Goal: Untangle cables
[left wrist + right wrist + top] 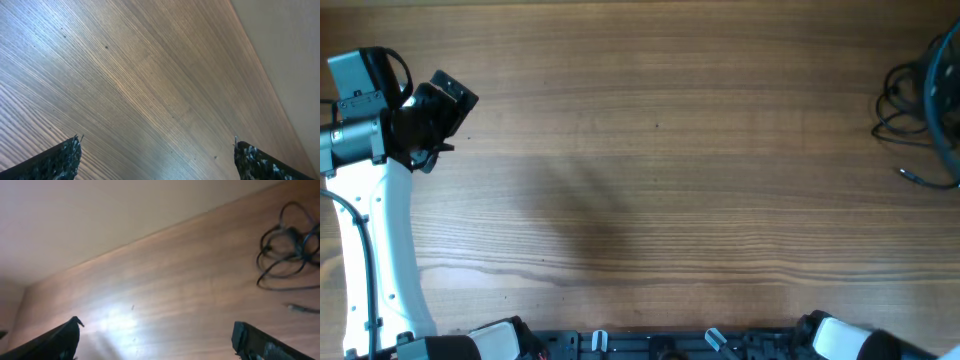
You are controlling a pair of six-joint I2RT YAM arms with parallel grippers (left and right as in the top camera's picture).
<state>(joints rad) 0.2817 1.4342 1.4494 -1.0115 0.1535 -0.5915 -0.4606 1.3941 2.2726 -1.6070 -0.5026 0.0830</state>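
My left pincer (157, 145) stands wide open, empty, well apart from the cables (282, 255); my right pincer (156, 326) likewise, short of them, above the bench (150, 280).

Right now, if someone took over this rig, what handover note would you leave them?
Left hand: open, empty, over bare table at the far left, well away from the cables.
Right hand: open, empty, cables ahead and to its right, untouched.
Cables: one loose tangle at the table's right edge, with a plug end trailing beside it.
Done: nothing visible; loops not separated.
Left: reach the tangle, grasp it, pull the cords apart.
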